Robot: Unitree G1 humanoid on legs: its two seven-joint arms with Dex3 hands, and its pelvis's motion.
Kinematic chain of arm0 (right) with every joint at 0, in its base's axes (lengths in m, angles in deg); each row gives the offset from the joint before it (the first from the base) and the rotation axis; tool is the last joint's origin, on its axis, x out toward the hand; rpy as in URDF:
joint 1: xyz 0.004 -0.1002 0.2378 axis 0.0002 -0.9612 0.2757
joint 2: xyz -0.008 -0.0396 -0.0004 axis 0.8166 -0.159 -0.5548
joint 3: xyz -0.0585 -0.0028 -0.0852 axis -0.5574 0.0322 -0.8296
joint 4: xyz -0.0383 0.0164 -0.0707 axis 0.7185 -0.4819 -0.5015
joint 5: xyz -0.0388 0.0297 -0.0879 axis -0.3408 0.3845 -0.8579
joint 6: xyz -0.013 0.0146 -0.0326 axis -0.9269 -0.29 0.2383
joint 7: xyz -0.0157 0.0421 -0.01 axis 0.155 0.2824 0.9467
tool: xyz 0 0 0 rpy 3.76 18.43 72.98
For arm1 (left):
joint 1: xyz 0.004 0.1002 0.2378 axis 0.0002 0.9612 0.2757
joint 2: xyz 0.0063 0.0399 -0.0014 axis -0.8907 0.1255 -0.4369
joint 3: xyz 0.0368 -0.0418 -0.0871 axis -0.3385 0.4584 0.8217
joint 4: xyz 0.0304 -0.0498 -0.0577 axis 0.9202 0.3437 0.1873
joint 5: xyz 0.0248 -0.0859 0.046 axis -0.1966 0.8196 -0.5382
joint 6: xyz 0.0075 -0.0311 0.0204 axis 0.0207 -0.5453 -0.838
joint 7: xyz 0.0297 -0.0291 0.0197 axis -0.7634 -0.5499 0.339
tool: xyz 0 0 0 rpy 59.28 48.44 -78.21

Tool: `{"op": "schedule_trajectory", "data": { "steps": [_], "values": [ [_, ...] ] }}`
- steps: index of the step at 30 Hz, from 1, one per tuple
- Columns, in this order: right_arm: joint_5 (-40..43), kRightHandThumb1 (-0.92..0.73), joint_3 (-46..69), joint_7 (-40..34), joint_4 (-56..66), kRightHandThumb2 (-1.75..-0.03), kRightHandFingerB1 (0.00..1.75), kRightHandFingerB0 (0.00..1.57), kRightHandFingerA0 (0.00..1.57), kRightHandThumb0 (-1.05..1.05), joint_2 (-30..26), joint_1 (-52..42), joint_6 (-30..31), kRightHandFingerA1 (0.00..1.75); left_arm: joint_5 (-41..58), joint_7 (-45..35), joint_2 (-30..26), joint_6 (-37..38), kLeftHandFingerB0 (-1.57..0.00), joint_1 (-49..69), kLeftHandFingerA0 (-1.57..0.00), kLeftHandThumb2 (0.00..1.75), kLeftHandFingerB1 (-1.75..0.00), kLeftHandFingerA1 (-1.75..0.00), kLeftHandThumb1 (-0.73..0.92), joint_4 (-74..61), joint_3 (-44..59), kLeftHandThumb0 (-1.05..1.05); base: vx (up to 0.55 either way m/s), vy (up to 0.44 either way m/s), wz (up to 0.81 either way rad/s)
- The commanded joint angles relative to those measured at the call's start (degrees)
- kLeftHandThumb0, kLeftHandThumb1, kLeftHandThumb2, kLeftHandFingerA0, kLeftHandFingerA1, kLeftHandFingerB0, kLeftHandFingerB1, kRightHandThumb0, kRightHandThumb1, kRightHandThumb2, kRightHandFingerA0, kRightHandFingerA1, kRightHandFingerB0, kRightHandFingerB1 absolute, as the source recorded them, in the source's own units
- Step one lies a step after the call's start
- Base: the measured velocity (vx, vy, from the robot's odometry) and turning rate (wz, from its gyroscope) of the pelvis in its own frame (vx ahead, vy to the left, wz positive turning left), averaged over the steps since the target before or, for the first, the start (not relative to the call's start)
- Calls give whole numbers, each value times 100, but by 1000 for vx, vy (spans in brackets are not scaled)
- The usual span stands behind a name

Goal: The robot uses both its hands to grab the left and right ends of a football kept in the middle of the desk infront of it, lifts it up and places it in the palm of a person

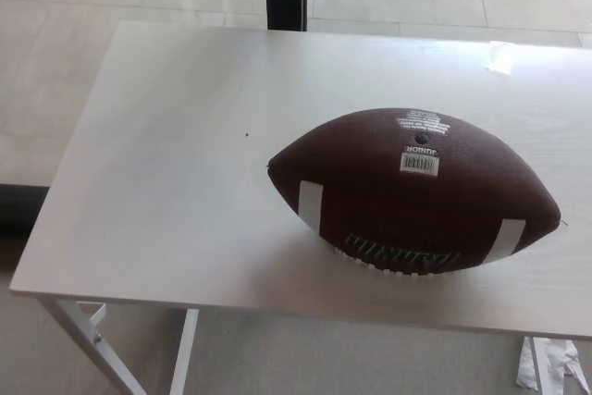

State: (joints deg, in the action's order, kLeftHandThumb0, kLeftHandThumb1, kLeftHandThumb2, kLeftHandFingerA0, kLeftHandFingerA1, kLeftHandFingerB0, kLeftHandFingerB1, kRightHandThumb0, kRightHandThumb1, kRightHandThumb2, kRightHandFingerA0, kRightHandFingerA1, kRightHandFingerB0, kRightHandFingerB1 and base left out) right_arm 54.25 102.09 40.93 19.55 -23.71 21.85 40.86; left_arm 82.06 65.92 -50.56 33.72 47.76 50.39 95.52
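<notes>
Neither the left hand nor the right hand appears in the head view, so their state cannot be told. The brown football [416, 193] lies on its side on the pale bench [176, 182], right of the middle, with white stripes near both ends, laces facing the near edge and a barcode sticker on top.

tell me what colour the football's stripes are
White, on the dark brown football; head view shows them.
</notes>
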Motion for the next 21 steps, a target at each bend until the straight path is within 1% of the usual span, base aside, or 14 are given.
{"op": "schedule_trajectory", "data": {
  "steps": [1,3,4,6,7,9,10,11,13,14,15,16,17,21],
  "values": [
    [815,-77,626,103,404,-64,26,14,50,-81,-59,69,-175,48,1005,-549,-114,-73,-59,-4,-78,57,-48,-70,55,-231,707,-64,0,0,0],
    [1023,-67,820,104,689,-98,37,11,42,-94,18,170,-44,55,1201,-673,-131,-145,-39,-148,-62,86,-56,-73,46,-208,917,-69,0,0,0],
    [1037,-66,865,75,693,-99,38,11,40,-92,12,226,-10,54,1236,-704,-141,-137,-37,-201,-62,58,-47,-69,60,-187,975,-73,0,0,0],
    [997,-68,950,-60,485,-100,40,10,44,-93,-125,524,-79,58,1314,-752,-179,-76,-31,-363,-61,60,-45,-67,64,-363,1072,-79,0,0,0],
    [1005,-68,987,-112,506,-100,39,10,43,-93,-125,611,-58,57,1323,-706,-174,-141,-31,-388,-58,95,-55,-72,57,-606,1082,-88,0,0,0],
    [1108,-69,1095,-123,661,-100,39,11,41,-96,-57,674,-18,57,1357,-698,-194,-227,-29,-485,-55,97,-54,-71,58,-689,1130,-87,0,0,0],
    [1096,-69,1108,-118,661,-100,39,11,41,-96,-49,683,-13,57,1354,-700,-187,-245,-29,-483,-55,97,-54,-71,58,-708,1144,-87,0,0,0],
    [1329,-80,1257,-316,1255,-65,29,14,39,-85,63,785,370,47,1463,-710,-317,-400,-28,-821,-47,64,-41,-66,78,-923,1140,-79,0,0,0],
    [1343,-82,1309,-477,1620,-66,29,13,38,-84,113,847,588,48,1555,-680,-358,-493,-28,-1015,-49,63,-42,-68,77,-1075,1183,-79,0,0,0],
    [1348,-69,1314,-603,1952,-103,36,8,29,-81,160,931,675,56,1625,-538,-422,-666,-20,-1225,-44,100,-52,-70,60,-1359,1187,-85,0,0,0],
    [1348,-69,1321,-664,2126,-103,36,8,29,-81,190,963,740,56,1652,-475,-445,-756,-20,-1316,-44,100,-52,-70,60,-1493,1196,-85,0,0,0],
    [1372,-86,1321,-652,2230,-67,24,11,33,-78,188,1035,724,47,1685,-431,-475,-837,-25,-1457,-49,100,-53,-69,62,-1599,1195,-90,0,0,0],
    [1370,-86,1298,-693,2364,-67,25,13,35,-82,173,1171,751,42,1779,-353,-521,-1035,-37,-1648,-56,61,-42,-55,70,-1875,1185,-86,0,0,0],
    [1446,-83,1196,-804,2782,-66,29,16,38,-85,162,1626,970,40,2006,-42,-620,-1705,-47,-2158,-63,61,-37,-44,65,-2813,1124,-87,0,0,0]
  ]
}}
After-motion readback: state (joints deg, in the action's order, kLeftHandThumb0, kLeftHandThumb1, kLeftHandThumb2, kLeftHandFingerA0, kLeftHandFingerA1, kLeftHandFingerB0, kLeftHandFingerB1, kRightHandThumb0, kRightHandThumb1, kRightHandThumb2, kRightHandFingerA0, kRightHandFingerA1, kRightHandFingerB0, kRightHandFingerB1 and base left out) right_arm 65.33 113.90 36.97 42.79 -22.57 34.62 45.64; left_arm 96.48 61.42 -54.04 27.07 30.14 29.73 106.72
